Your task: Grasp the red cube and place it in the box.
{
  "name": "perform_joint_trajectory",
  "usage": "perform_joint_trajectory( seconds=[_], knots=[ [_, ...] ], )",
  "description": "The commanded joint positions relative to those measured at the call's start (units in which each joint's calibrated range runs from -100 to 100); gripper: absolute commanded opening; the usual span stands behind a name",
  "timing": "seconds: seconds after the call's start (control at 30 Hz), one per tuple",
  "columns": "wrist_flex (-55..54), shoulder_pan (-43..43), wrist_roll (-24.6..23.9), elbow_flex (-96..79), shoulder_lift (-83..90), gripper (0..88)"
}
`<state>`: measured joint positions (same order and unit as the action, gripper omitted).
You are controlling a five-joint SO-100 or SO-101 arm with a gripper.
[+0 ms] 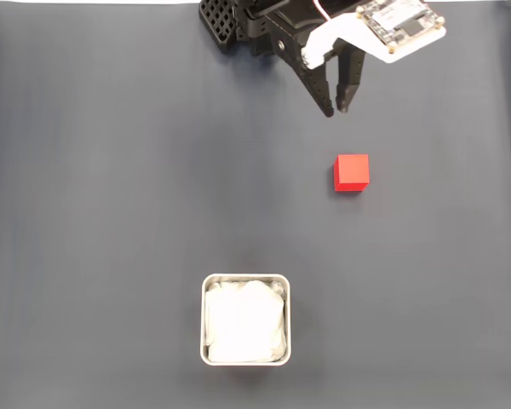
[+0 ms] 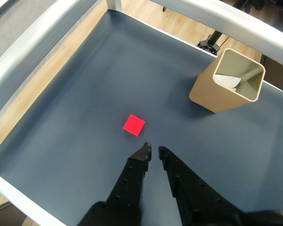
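Note:
The red cube (image 1: 352,173) lies on the dark mat, right of centre in the fixed view. In the wrist view the red cube (image 2: 134,125) sits just ahead of the fingertips, slightly to their left. My gripper (image 1: 335,110) hovers at the top of the fixed view, a short way above the cube in the picture and apart from it. Its black fingers are nearly together and hold nothing; the gripper (image 2: 153,149) shows a narrow slit between the tips. The box (image 1: 245,279), square with a pale rim and white lining, stands near the bottom centre. In the wrist view the box (image 2: 212,92) looks tan-walled, far right.
The dark mat (image 1: 111,213) covers the whole table. The arm's black base (image 1: 226,21) and a circuit board (image 1: 400,21) sit at the top edge. A pale metal frame (image 2: 42,42) and wooden floor border the mat in the wrist view.

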<state>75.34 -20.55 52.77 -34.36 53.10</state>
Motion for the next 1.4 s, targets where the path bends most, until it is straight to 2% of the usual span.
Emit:
perform_joint_trajectory(
  seconds=[0.0, 0.6, 1.37],
  knots=[
    [-0.17, -1.47, 0.1, 1.51, -1.02, 4.3],
    [-6.9, -1.89, 0.1, -5.42, -2.5, 17.6],
    [-16.32, -3.1, -1.42, -11.72, -7.44, 27.1]
  ],
)
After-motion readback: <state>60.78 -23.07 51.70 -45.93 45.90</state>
